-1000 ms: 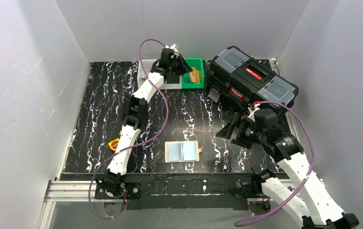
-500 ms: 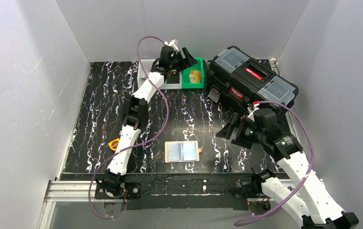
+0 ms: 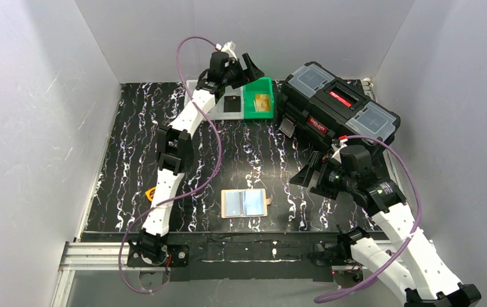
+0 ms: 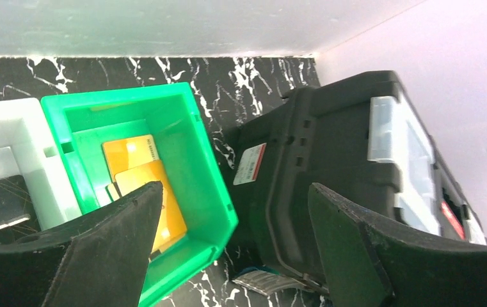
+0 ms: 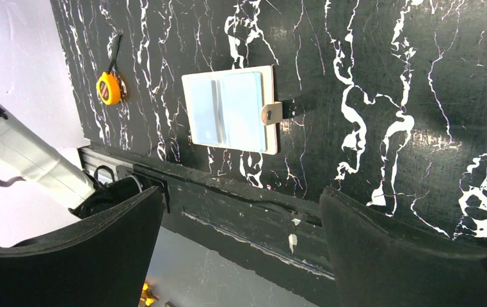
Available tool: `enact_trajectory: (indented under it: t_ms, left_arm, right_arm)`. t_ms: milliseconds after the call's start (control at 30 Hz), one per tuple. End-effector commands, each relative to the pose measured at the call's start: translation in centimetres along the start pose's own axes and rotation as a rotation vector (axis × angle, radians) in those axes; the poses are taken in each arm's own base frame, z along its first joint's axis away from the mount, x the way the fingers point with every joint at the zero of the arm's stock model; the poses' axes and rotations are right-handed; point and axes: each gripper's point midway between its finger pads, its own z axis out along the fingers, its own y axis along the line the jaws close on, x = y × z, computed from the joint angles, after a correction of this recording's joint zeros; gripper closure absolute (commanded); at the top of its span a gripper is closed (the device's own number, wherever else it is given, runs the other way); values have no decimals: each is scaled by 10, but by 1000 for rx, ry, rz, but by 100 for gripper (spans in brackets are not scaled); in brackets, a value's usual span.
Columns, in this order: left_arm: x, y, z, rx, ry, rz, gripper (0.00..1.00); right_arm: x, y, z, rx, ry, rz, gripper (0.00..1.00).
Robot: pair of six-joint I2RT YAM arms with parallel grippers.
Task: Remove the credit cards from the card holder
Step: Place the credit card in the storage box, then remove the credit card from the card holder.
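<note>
surface: black white-veined tabletop [image 3: 132, 141] | room: plain pale walls [image 3: 36, 128] on three sides | left gripper [image 4: 234, 192] spread by green bin [image 4: 212, 166] | right gripper [image 5: 240, 194] spread wide

Marbled table [image 3: 132, 141] bears card holder [image 3: 245, 203], toolbox [image 3: 336, 109], green bin [image 3: 258, 116], tape measure [image 3: 153, 192].

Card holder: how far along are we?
Done: gold cards lie in the green bin. In hand: nothing; the left tool is open and empty above that bin. Left: only empty pale blue sleeves sit in the open card holder; the right tool hovers open nearby.
</note>
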Motion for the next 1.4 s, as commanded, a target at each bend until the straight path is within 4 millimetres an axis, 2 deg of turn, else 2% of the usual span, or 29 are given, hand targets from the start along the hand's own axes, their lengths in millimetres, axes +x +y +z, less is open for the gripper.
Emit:
enact_trajectory:
  t_ms: [0,100,233,400,600,667,933,1133,1233,1367]
  left_arm:
    - [-46,-51,-43,51,-62,79,16]
    - [-39,-49,-50,39,-34,74,16]
    - [-30,-54,-70,30,-7,61,17]
    - [-17,-66,-115,12,36,44,19]
    - [29,-64,-178,-56,130,-6,19]
    - [56,-54,-200,-103,184,-24,19]
    - [138,-40,-283,-219,349,-53,23]
    - [178,-16,-328,-337,427,-78,27]
    - [200,-4,-345,-382,473,-109,32]
    - [223,3,-357,-386,521,-137,39]
  right_arm:
    - [-10,11,-5,-31,-32,-28,2]
    - [-10,10,-4,-28,-31,-27,2]
    - [-12,9,-1,-20,-34,-25,2]
    - [-14,10,6,-23,-25,-17,2]
    - [-17,10,15,-24,-25,-18,2]
    - [-18,11,19,-29,-15,-16,2]
    - [-12,22,40,-48,42,-22,2]
    - [5,34,60,-27,94,-47,2]
    - [16,41,71,-13,127,-57,2]
    - [33,51,84,0,172,-75,2]
